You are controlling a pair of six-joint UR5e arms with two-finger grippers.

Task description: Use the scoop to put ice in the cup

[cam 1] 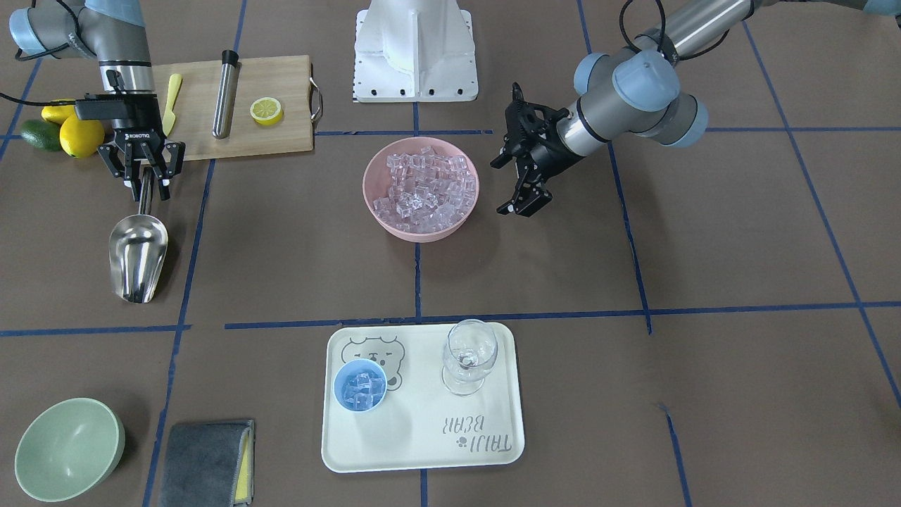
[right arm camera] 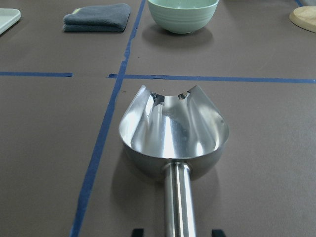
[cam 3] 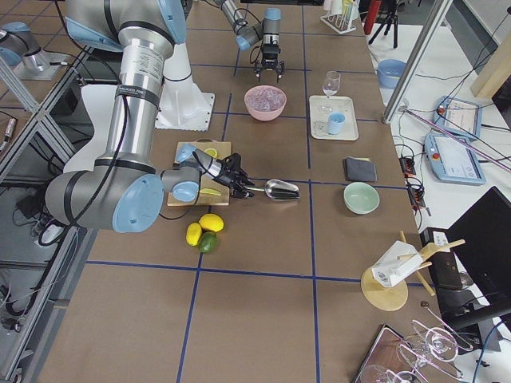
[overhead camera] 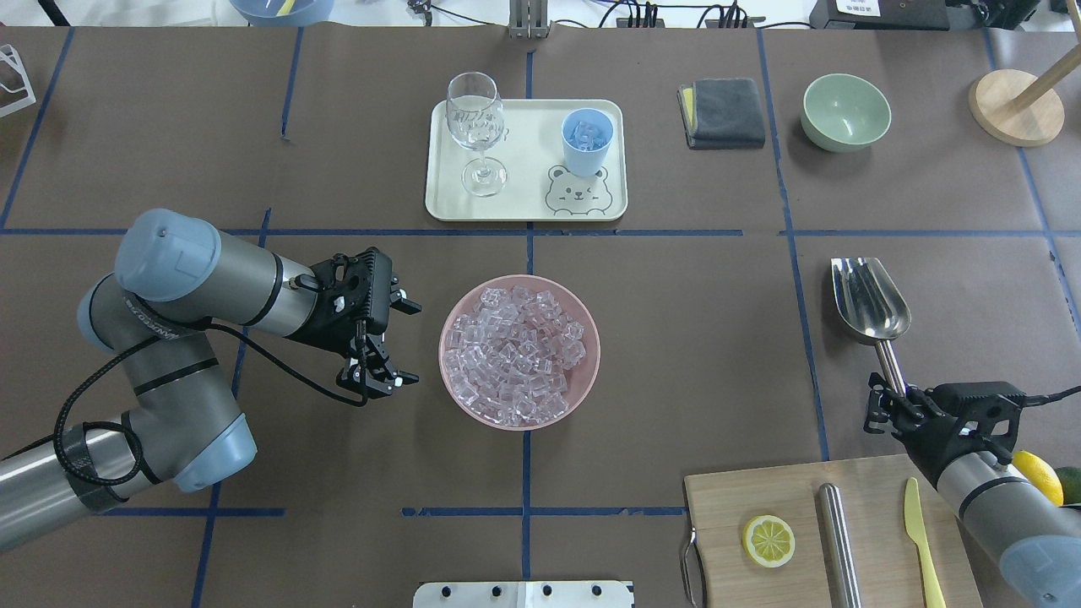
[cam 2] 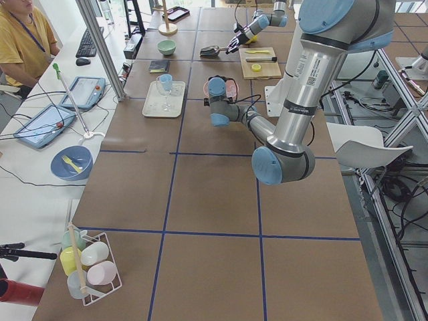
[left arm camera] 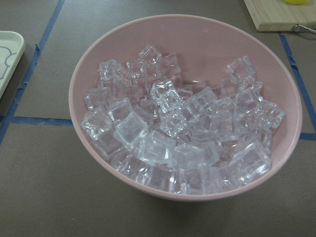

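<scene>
Ice [cam 1: 421,190] is heaped in a pink bowl [cam 1: 421,235] at the middle of the table [cam 1: 739,232]. A few more cubes are seen inside the cup [cam 1: 360,385], which is set on a cream tray [cam 1: 422,443] beyond the bowl from the robot. A clear wine glass [cam 1: 469,355] is stood upright on the same tray, just beside the cup, on the robot's left of it.

The scoop [cam 1: 138,257] is laid on the table well off to the robot's right, trough up and empty, with its mouth pointed away from the robot. Its rod handle is straddled by the right gripper [cam 1: 146,189], whose fingers are spread. In the right wrist view a gap is seen on each side of the rod, so the handle is not clamped.

The left gripper [overhead camera: 414,344] is held just beside the pink bowl on the robot's left, clear of the rim, with its fingers wide apart and nothing between them.

Near the right gripper, on the robot's side of it, a wooden cutting board [cam 1: 281,141] is placed, and on it a lemon half [cam 1: 267,110], a steel cylinder [cam 1: 226,95] and a yellow knife [cam 1: 171,102] are laid. At its outer end two lemons [cam 1: 81,136] and a dark green fruit [cam 1: 39,134] are bunched. Beyond the scoop's mouth, toward the far edge, a pale-green bowl [cam 1: 67,448] and a folded grey cloth [cam 1: 204,461] are set — the cloth lies between that bowl and the tray.
</scene>
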